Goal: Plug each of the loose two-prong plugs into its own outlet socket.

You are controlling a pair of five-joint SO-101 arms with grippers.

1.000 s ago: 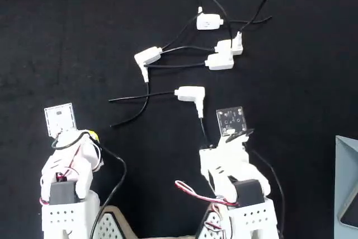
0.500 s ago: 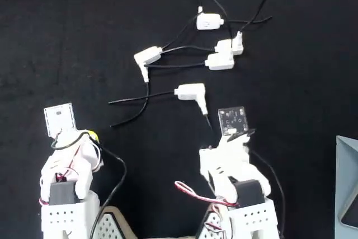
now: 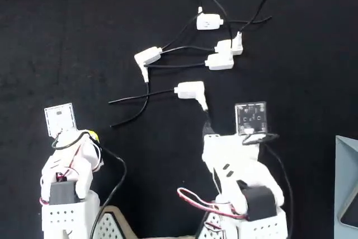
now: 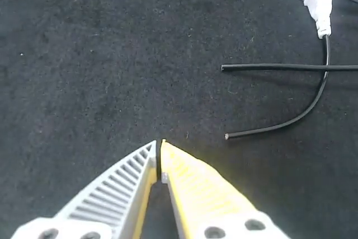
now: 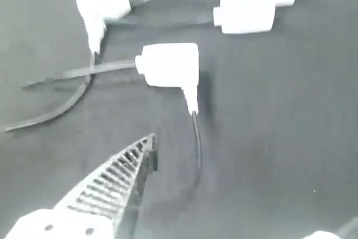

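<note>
Right arm [image 3: 240,172] is leaning forward over the near-right of the table, with its wrist sitting just short of the nearest white plug piece [image 3: 189,90]. Left arm [image 3: 70,166] is sitting folded at near-left. Black cloth table [image 3: 67,37] is spanning the whole view, and a grey object [image 3: 347,183] is poking in at the right edge. Four more white plug/socket pieces [image 3: 219,61] are lying tangled farther back, centre-right. Left gripper [image 4: 159,145] is pinched closed, gripping nothing, over cloth. Right gripper [image 5: 148,145] is pointing at the nearest piece, wide open.
</note>
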